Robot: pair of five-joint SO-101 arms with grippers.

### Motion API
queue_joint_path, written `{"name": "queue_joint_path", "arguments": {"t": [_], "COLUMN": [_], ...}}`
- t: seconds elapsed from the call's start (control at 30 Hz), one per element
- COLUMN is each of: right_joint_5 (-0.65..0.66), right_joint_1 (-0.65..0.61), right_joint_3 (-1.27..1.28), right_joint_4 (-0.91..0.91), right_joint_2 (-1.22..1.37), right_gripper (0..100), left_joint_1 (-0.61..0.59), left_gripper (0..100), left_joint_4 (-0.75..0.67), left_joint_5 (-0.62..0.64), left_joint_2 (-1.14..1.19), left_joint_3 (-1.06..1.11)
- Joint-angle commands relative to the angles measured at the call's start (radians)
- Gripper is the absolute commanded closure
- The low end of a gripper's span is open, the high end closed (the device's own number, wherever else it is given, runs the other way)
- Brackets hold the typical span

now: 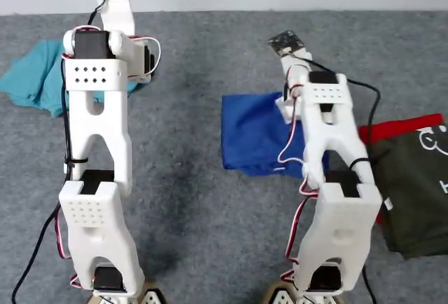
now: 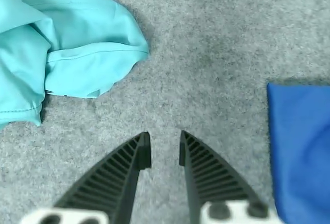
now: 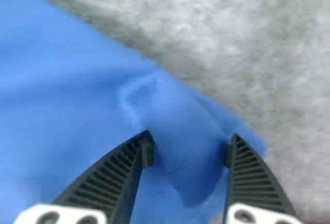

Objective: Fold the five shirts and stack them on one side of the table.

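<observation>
Left tool [image 2: 165, 149]: jaws a narrow gap apart, holding nothing, poised above bare grey desk [image 1: 189, 178] between the teal shirt [image 2: 67, 48] and the blue shirt [image 2: 301, 152].
Right tool [image 3: 188, 149]: jaws part open, down on the blue shirt near its edge, a raised ridge of cloth between the fingers, not clamped.
Left arm [image 1: 98, 143]: stretched forward from its base, wrist beside the crumpled teal shirt at the far left.
Right arm [image 1: 332, 178]: stretched forward over the blue shirt.
Other shirts: a dark green shirt [image 1: 413, 192] lies on a red shirt [image 1: 402, 130] at the right edge.
</observation>
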Motion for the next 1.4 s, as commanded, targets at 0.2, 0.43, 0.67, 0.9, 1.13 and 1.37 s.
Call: {"name": "queue_joint_path", "arguments": {"t": [0.2,0.43,0.67,0.9,1.13,1.37], "right_joint_5": [0.026,0.021,-0.051,-0.091,-0.094,-0.095], "right_joint_1": [0.084,0.131,0.088,-0.004,-0.024,-0.022], "right_joint_3": [-0.27,-0.422,-0.672,-0.687,-0.683,-0.497], "right_joint_4": [-0.013,0.073,0.535,0.757,0.762,0.762], "right_joint_2": [0.107,0.197,0.096,0.058,0.054,0.056], "right_gripper": [76.2,76.1,76.0,76.0,76.0,76.1], "left_joint_1": [0.002,-0.005,-0.003,0.0,0.002,-0.003], "left_gripper": [91,91,91,91,91,91], "left_joint_4": [0.018,0.018,0.018,0.018,0.02,0.02], "left_joint_5": [-0.008,-0.008,-0.008,-0.008,-0.008,-0.008], "left_joint_2": [-0.063,-0.063,-0.063,-0.063,-0.063,-0.063], "left_joint_3": [0.061,0.061,0.061,0.061,0.061,0.061]}}
